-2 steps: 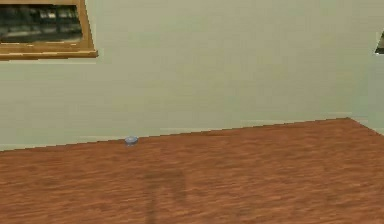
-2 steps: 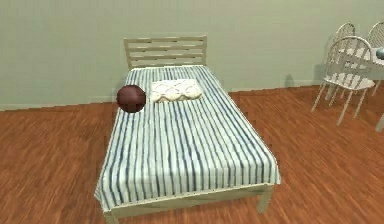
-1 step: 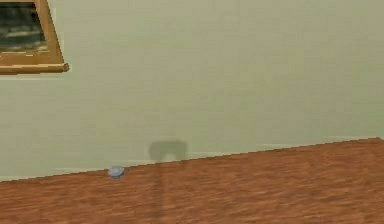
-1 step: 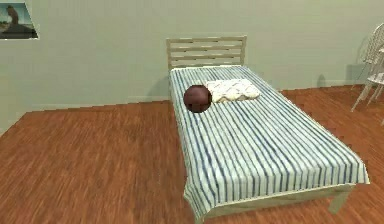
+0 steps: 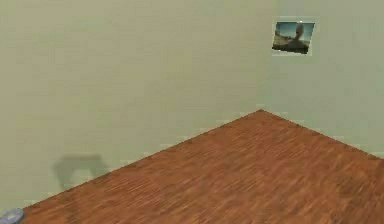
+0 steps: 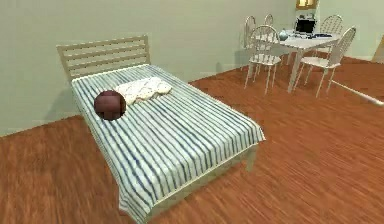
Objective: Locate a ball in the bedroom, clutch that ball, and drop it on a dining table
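Ball on the bed, not yet taken up
A dark reddish ball (image 6: 110, 105) rests on the striped bed (image 6: 190, 135) toward its head end, just beside a crumpled white cloth (image 6: 146, 90); the tabletop (image 6: 310, 42) stands well apart. It is likely light, firm and prone to roll, so grip it across its widest middle. I cannot tell the tool's state, nor where the ball lies from it.

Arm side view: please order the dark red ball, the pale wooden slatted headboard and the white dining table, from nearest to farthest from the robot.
1. Dark red round ball, on the striped bed, left side.
2. Pale wooden slatted headboard, behind the ball, at the wall.
3. White dining table, far upper right, among white chairs.
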### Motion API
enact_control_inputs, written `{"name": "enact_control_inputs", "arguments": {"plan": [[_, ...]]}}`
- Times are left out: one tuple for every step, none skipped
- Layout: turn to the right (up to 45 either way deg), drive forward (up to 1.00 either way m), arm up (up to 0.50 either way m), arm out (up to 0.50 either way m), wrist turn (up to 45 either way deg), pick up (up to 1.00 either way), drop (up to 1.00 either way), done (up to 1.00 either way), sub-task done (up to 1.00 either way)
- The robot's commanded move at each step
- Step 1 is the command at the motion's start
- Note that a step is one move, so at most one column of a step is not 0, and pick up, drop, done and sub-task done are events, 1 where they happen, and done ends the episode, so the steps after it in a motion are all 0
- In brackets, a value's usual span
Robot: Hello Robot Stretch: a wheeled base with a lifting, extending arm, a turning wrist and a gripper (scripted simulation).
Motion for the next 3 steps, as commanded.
{"name": "enact_control_inputs", "arguments": {"plan": [[0.0,0.85,0.00,0.00,0.0,0.00,0.00,0.00,0.00],[45.0,0.00,0.00,0.00,0.0,0.00,0.00,0.00,0.00],[33.0,0.00,0.00,0.00,0.0,0.00,0.00,0.00,0.00]]}}
